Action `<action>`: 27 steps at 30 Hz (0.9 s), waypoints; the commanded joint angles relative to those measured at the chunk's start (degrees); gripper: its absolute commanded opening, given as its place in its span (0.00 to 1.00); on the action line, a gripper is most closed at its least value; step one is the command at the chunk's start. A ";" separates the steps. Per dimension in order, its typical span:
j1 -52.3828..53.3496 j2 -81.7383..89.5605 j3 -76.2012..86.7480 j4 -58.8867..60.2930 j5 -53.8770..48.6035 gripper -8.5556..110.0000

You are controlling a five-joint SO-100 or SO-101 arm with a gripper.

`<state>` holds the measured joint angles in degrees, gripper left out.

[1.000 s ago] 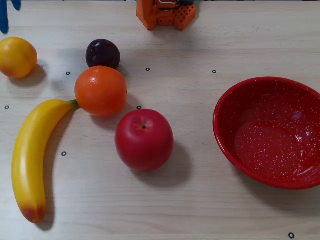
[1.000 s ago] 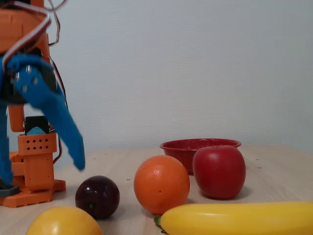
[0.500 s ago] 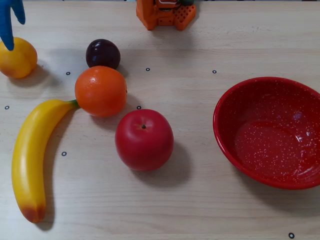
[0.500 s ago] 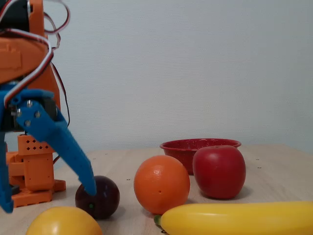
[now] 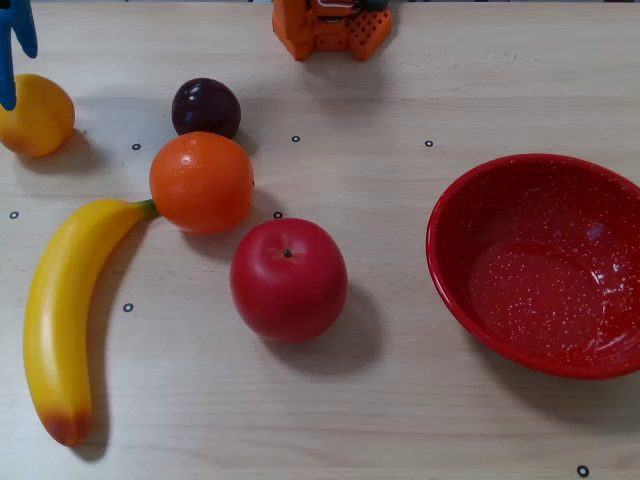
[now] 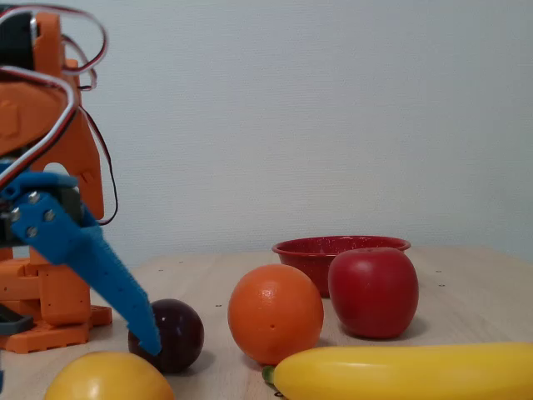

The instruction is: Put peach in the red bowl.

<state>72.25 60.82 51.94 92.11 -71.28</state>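
While peach [image 5: 36,118] lies outside, red bowl [image 5: 470,200] holds nothing.

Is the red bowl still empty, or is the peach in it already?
Empty. The red bowl shows only its bare speckled inside in a fixed view; the peach sits on the table far left, blue gripper above it.

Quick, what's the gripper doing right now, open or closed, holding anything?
Gripper: open, holding nothing; its blue fingers are still over the peach's edge, not around it.

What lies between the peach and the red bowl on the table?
In a fixed view from above, the orange and apple lie between the peach and red bowl.
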 commanded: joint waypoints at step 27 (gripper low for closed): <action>-0.97 -1.67 -7.65 -2.72 -3.08 0.45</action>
<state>72.42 56.43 48.87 90.35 -73.04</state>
